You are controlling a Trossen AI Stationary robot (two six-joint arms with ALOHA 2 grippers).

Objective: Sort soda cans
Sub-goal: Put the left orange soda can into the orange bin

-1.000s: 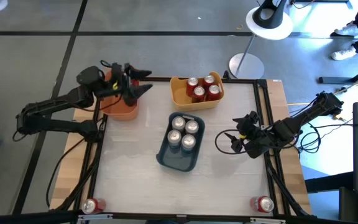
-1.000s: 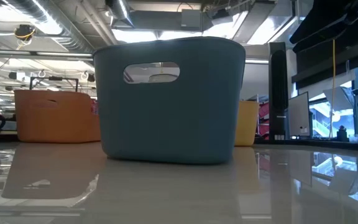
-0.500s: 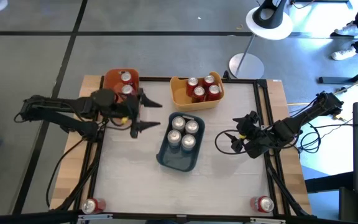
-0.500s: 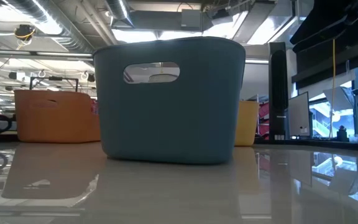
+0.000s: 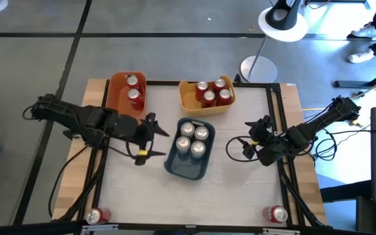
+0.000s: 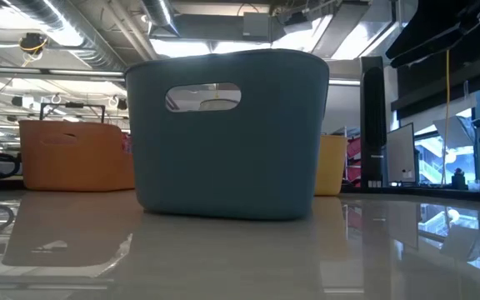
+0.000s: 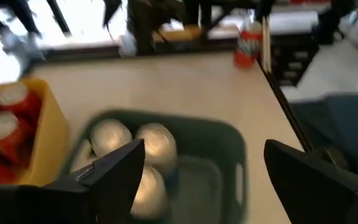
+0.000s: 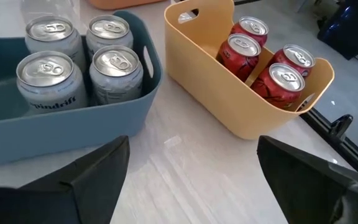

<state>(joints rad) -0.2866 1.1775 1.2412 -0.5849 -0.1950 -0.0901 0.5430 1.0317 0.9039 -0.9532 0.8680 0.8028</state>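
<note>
You've sorted most of it: 4 silver cans (image 5: pixel 191 138) in the blue bin (image 5: pixel 187 167), 4 red cans (image 5: pixel 212 92) in the yellow bin (image 5: pixel 189 100), 2 more in the orange bin (image 5: pixel 119 101). 2 cans (image 5: pixel 96 215) sit on the table's near corners. Your left gripper (image 5: pixel 147 136) hangs spread and empty beside the blue bin; the right gripper (image 5: pixel 245 141) waits, also spread.

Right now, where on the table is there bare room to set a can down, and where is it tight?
Bare tabletop lies in front of the blue bin, between the two loose red cans at the near corners. It is crowded at the back: orange bin, yellow bin. The left end effector sits beside the blue bin.
</note>
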